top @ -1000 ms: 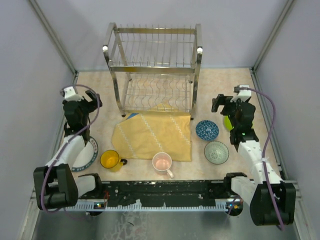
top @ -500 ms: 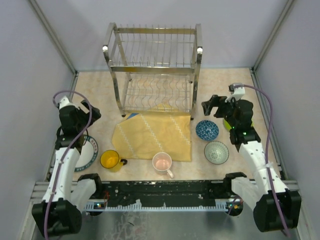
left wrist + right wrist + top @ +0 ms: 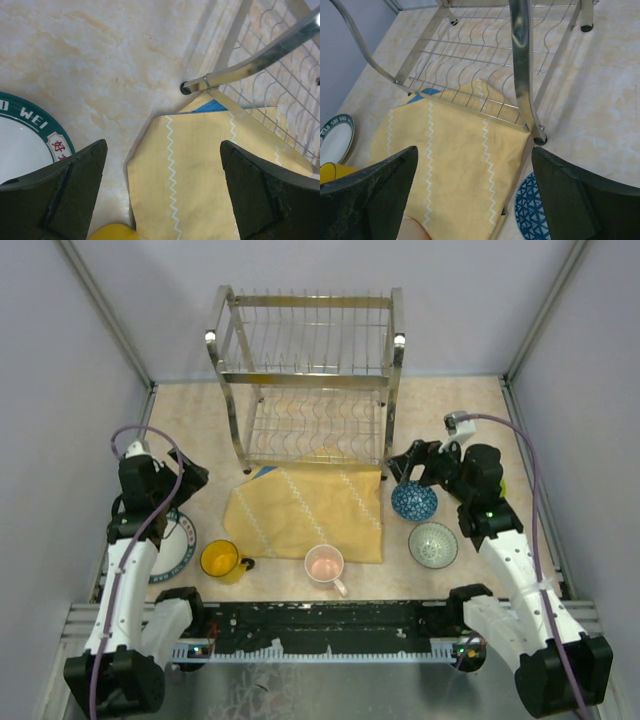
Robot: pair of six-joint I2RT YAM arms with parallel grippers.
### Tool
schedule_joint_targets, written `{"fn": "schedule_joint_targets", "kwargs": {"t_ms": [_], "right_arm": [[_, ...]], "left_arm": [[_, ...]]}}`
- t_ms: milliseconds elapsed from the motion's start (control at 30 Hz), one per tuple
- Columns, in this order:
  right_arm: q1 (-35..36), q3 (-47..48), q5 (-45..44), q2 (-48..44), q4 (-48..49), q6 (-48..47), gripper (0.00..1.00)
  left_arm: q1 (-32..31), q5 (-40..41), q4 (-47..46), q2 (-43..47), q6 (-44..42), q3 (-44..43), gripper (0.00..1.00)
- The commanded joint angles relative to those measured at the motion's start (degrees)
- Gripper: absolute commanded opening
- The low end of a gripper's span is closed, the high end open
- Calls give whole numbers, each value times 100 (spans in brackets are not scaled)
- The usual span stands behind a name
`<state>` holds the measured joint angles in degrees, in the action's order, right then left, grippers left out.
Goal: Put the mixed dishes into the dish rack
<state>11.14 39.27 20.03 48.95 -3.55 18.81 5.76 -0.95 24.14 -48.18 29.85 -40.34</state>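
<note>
The dish rack point(image 3: 308, 380) stands empty at the back centre. On the table lie a blue patterned bowl point(image 3: 414, 501), a grey-green bowl point(image 3: 433, 544), a yellow mug point(image 3: 219, 559), a pale pink mug point(image 3: 324, 565) and a white plate with a dark rim point(image 3: 175, 545), partly under my left arm. My left gripper point(image 3: 190, 475) hangs open above the bare table beside the plate point(image 3: 20, 135). My right gripper point(image 3: 408, 466) is open, high above the blue bowl point(image 3: 530, 210) and near the rack's front right post point(image 3: 522, 65). Neither holds anything.
A yellow patterned cloth point(image 3: 305, 510) lies in front of the rack, its far edge tucked under the lower shelf, with a blue scrap showing at its corner point(image 3: 207, 106). Grey walls close in both sides. The arm bases and a black rail point(image 3: 320, 625) line the near edge.
My right gripper has swung left from the table's right side to above the blue bowl, by the rack's post. My left arm has drawn back a little over the plate.
</note>
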Motion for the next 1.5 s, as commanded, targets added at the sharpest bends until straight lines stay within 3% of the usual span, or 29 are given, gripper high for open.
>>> {"fn": "schedule_joint_targets", "kwargs": {"t_ms": [0, 200, 333, 433, 600, 733, 800, 900, 1100, 1200, 1467], "right_arm": [[66, 308, 305, -212, 64, 132, 96], [91, 357, 365, -209, 95, 192, 96], [121, 442, 532, -84, 70, 280, 99], [202, 474, 754, -28, -50, 245, 100], [710, 478, 1446, 210, -337, 180, 100], [1811, 542, 964, 446, -348, 277, 100], [2030, 551, 842, 606, -228, 346, 100], [2059, 586, 957, 772, -98, 412, 100], [2061, 635, 951, 973, -121, 274, 100], [2059, 642, 951, 1060, -117, 236, 100], [2059, 640, 897, 1182, -111, 110, 100]], "left_arm": [[-14, -595, -431, 411, 49, -17, 100], [-13, -59, -906, 1313, 1049, 555, 100], [-15, 78, -804, 1604, 879, 791, 100], [-14, 385, 50, 1034, 780, 403, 100], [-18, 892, 666, 542, 899, 26, 100], [-5, 1497, 1236, 175, 867, -234, 94], [-5, 1760, 1551, -116, 740, -379, 90], [0, 1842, 1592, -432, 407, -494, 87], [-13, 1898, 2150, -1570, -198, -1102, 63], [-43, 1804, 2486, -2073, -236, -1474, 58], [-279, 1931, 2730, -2787, 47, -1603, 62]]}}
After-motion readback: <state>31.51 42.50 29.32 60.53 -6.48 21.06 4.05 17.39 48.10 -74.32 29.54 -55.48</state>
